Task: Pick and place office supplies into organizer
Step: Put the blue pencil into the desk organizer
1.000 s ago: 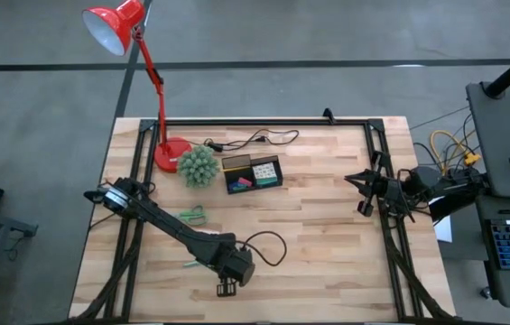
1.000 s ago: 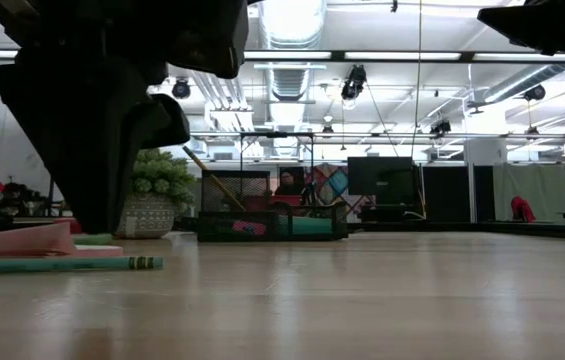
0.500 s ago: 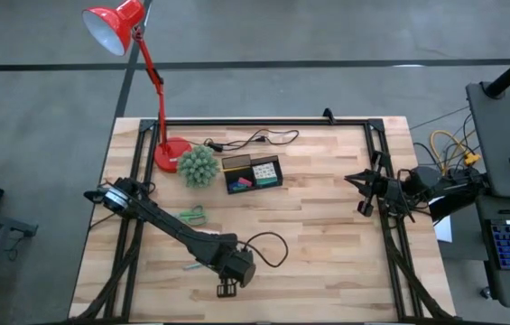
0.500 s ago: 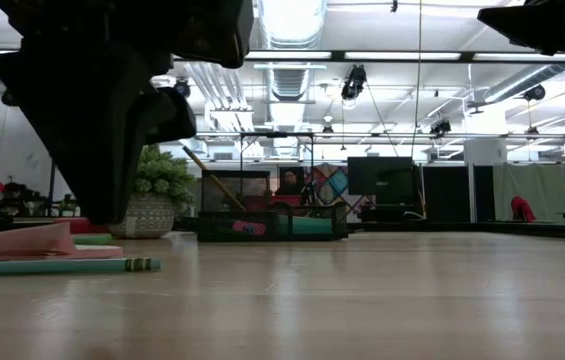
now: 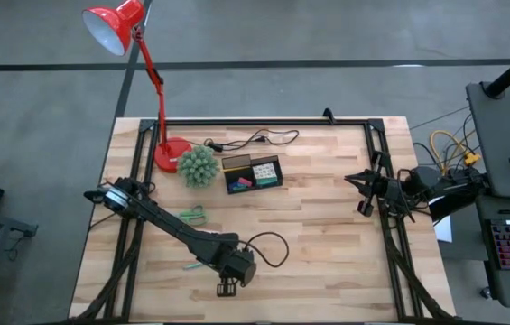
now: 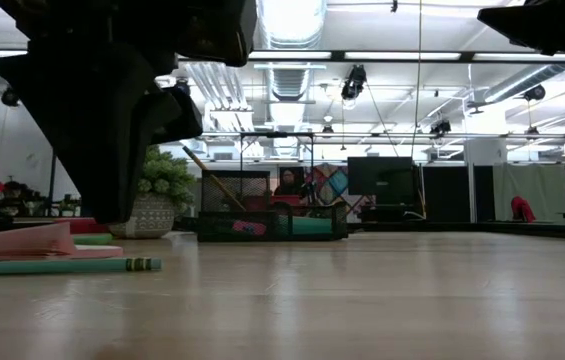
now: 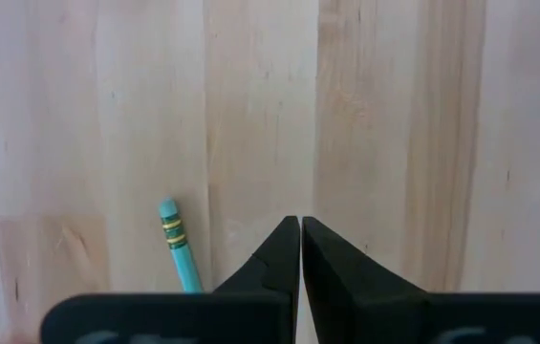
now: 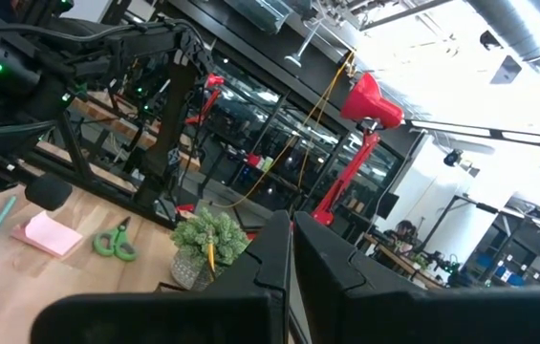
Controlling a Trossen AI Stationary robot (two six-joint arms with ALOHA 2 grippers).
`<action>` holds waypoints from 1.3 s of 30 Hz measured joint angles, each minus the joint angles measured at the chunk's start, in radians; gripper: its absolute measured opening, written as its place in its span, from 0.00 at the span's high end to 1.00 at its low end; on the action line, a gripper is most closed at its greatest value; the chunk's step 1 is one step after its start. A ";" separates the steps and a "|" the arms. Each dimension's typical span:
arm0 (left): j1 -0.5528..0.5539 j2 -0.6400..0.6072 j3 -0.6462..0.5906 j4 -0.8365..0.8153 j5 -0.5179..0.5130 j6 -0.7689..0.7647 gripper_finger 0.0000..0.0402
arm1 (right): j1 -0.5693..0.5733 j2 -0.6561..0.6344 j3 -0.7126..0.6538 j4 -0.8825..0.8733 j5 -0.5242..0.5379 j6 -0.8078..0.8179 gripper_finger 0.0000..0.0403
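Dark against the pale wood, the left gripper (image 5: 227,290) points down over the table's (image 5: 327,235) near edge, clenched on nothing; the green pencil (image 7: 181,256) lies just beside it. The right gripper (image 5: 364,192) waits clenched at the right rail. The organizer (image 5: 253,172) sits far back beside the plant (image 5: 198,165) and red lamp (image 5: 137,54).

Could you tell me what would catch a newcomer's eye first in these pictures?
Probably the red desk lamp at the table's far left corner, with the spiky green plant beside its base and the black organizer next to that. Then the left gripper, shut and empty near the front edge, with a green pencil lying just beside it. The right gripper waits, shut, at the right edge.
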State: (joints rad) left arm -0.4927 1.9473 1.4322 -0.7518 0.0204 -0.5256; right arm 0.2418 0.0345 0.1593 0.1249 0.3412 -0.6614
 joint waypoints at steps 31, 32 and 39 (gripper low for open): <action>0.008 -0.018 0.050 -0.162 -0.063 -0.153 1.00 | 0.000 0.000 0.000 -0.001 0.000 0.007 0.98; 0.013 -0.018 0.047 -0.194 -0.081 -0.189 1.00 | 0.000 0.000 0.000 -0.001 0.000 0.007 0.98; 0.038 -0.011 0.016 -0.205 -0.031 -0.281 0.79 | 0.000 0.000 0.000 -0.001 0.000 0.007 0.98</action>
State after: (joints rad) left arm -0.4545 1.9368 1.4479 -0.9573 -0.0105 -0.8068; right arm 0.2419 0.0345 0.1593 0.1242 0.3412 -0.6544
